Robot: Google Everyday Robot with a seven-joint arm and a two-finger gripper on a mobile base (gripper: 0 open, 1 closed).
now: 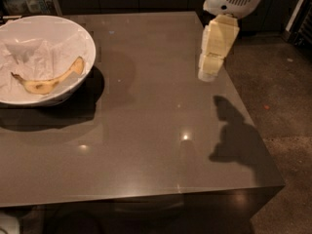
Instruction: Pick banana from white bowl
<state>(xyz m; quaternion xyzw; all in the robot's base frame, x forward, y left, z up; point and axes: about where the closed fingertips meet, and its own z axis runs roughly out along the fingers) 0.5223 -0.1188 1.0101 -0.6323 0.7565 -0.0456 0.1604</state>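
A curved yellow banana point(48, 80) with a dark stem lies on crumpled white paper inside the large white bowl point(73, 29) at the table's far left. My gripper point(210, 68) hangs from the white arm head at the upper right, above the table's right side. It is far to the right of the bowl and holds nothing that I can see.
The bowl stands on a brown glossy table point(146, 126) with glare spots. The gripper's shadow point(234, 135) falls near the table's right edge. A speckled floor point(282, 91) lies to the right. Dark cabinets run along the back.
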